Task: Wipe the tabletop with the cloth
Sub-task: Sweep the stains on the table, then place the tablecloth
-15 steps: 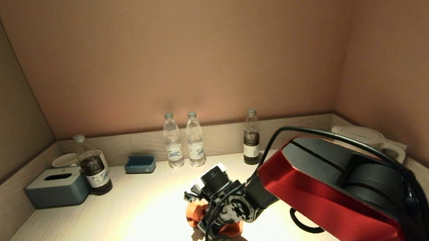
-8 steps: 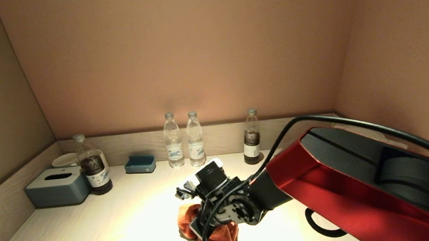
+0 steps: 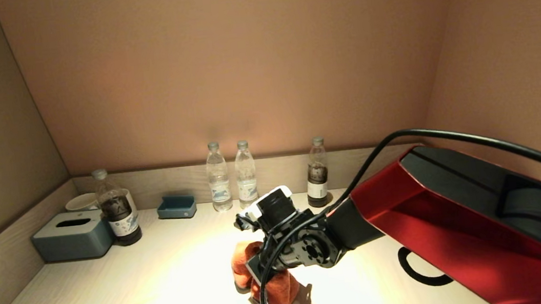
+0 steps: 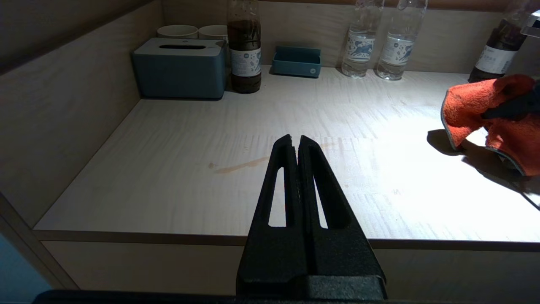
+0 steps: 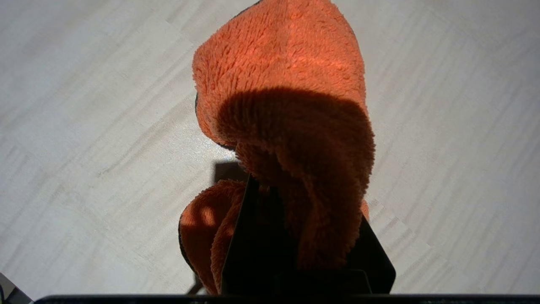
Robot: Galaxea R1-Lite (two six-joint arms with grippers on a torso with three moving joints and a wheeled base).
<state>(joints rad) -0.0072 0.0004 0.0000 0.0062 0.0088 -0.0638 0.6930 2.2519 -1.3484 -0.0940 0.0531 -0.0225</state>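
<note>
Orange cloth (image 3: 268,280) pinched in right gripper (image 5: 295,236), hanging just above mid-tabletop (image 3: 130,282), nearer front edge | progress – yellowish streak (image 4: 240,165) toward front-left corner unwiped, most wiping judged left | right arm reaches in from right, wrist down | left gripper (image 4: 296,145) closed, empty, parked off front edge.

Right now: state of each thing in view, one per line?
cloth: bunched, gripped, hanging above the tabletop
right hand: shut on cloth
left hand: shut, empty, at the near edge
stain: unwiped
clear bottles: upright, capped
dark bottles: upright, capped
tissue box: no tissue showing
</note>
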